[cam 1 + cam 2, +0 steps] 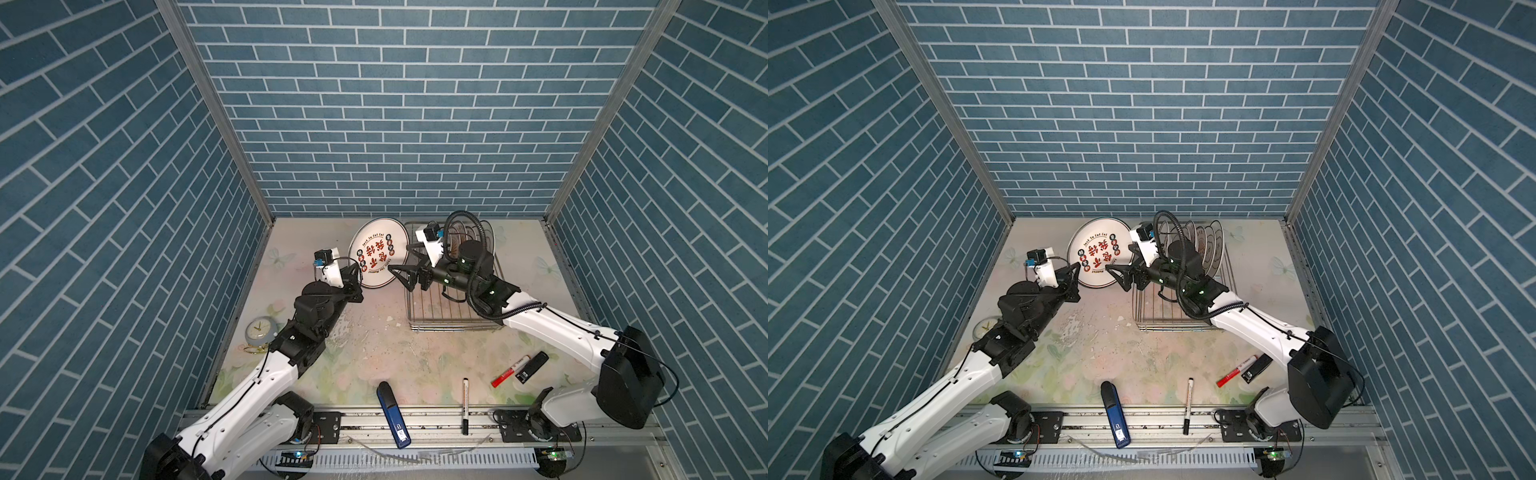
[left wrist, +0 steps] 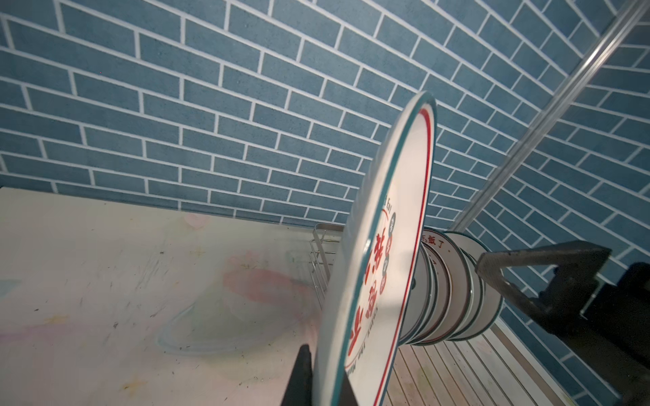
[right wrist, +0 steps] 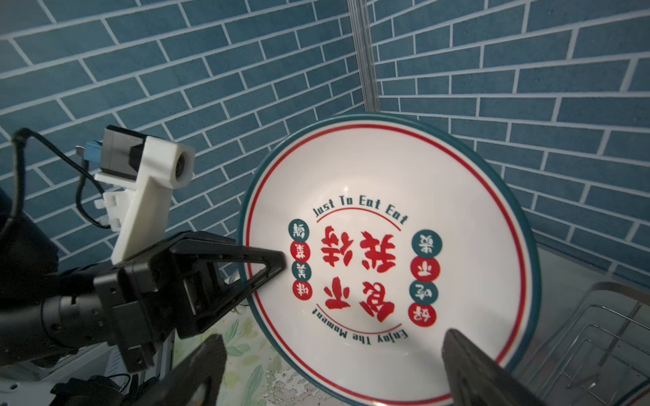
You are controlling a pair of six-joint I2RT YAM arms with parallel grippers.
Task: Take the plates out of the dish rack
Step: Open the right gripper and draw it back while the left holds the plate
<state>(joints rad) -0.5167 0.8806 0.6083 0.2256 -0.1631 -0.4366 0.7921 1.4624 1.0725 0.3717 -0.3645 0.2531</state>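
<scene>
Three blue brick-patterned walls (image 1: 374, 124), joined by aluminium corner posts (image 1: 216, 116), box in a pale worktop (image 1: 365, 349) printed with faded flowers and butterflies and scuffed near its middle. The left pincer (image 1: 359, 272) is clamped tight on the rim of a large red-lettered plate (image 1: 376, 253), held on edge just left of the dish rack (image 1: 453, 320). Smaller plates (image 1: 1208, 245) stand upright at the rack's far end. The right pincer (image 1: 400, 259) gapes wide beside the big plate, gripping nothing.
</scene>
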